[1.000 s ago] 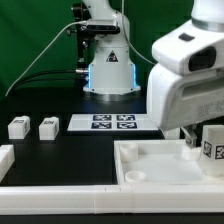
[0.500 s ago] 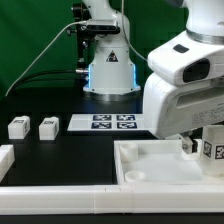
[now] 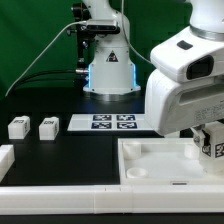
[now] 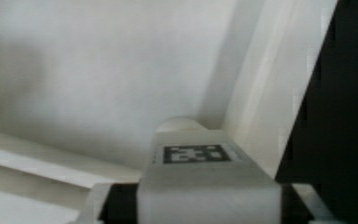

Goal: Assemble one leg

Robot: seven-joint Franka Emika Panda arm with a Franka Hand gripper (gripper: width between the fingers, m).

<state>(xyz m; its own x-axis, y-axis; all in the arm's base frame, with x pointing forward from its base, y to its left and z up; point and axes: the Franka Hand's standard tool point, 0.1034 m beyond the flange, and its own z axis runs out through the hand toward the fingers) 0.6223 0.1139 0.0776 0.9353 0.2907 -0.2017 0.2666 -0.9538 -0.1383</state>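
My gripper (image 3: 205, 142) is shut on a leg (image 3: 213, 140), a small white peg with a black-and-white tag, and holds it upright over the near right corner of the large white tray-like piece (image 3: 150, 160). In the wrist view the leg (image 4: 201, 170) sits between my fingers (image 4: 115, 202), its end close to a rounded bump (image 4: 183, 127) in the tray's corner, beside the tray's rim (image 4: 265, 80). I cannot tell whether leg and tray touch. Two more legs (image 3: 17, 127) (image 3: 48, 127) stand on the black table at the exterior view's left.
The marker board (image 3: 112, 122) lies flat in front of the arm's base (image 3: 108, 70). A white part (image 3: 5, 158) shows at the lower left edge of the exterior view. A white ledge (image 3: 60, 198) runs along the front.
My gripper closed on the leg over the tray's corner. The tray has shifted a little toward the exterior view's right.
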